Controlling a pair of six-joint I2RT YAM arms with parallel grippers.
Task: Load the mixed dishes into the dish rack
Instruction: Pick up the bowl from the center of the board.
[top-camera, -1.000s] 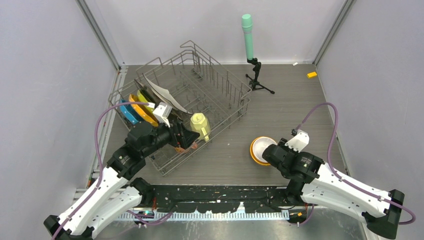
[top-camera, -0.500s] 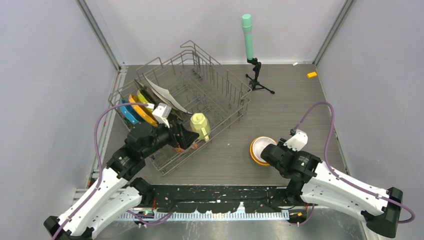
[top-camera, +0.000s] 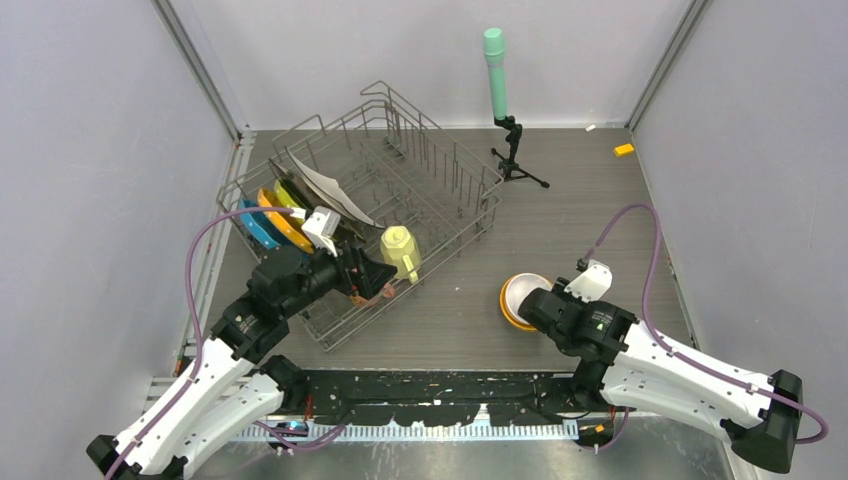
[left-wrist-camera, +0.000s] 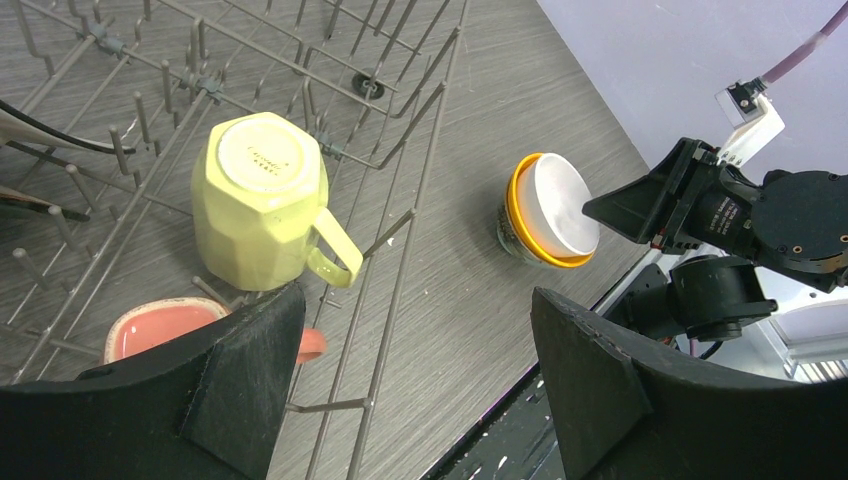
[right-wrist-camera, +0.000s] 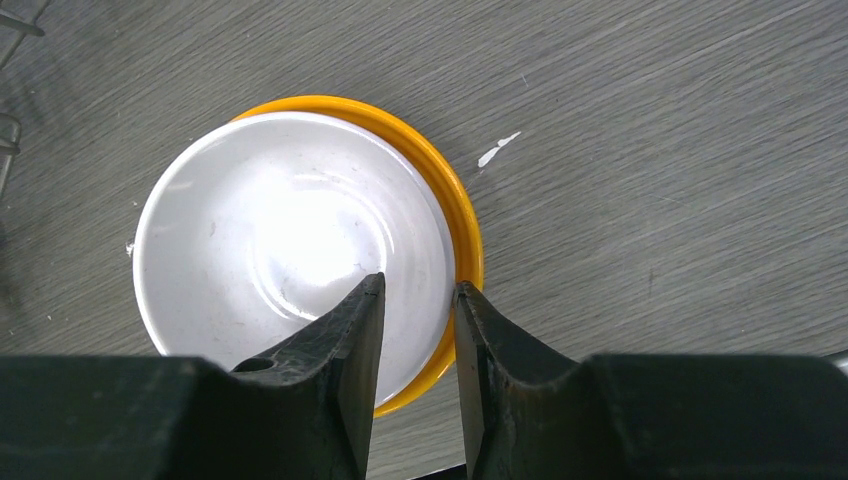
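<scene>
- At least seven pieces racked: blue plate (top-camera: 256, 228), orange plate (top-camera: 283, 222), yellow-green plate, dark plate and white square plate (top-camera: 325, 186) at nine o'clock of dish rack (top-camera: 420, 190); pale-yellow mug (left-wrist-camera: 260, 200) and pink mug (left-wrist-camera: 160, 328) at six.
- Two outstanding: white bowl (right-wrist-camera: 290, 250) nested in orange bowl (right-wrist-camera: 455, 215), on table (top-camera: 600, 200), four o'clock of rack.
- Right gripper (right-wrist-camera: 418, 290): fingers narrow, astride the rims; clamped or not, cannot tell.
- Left gripper (left-wrist-camera: 415, 300): spread wide, empty, above pink mug.
</scene>
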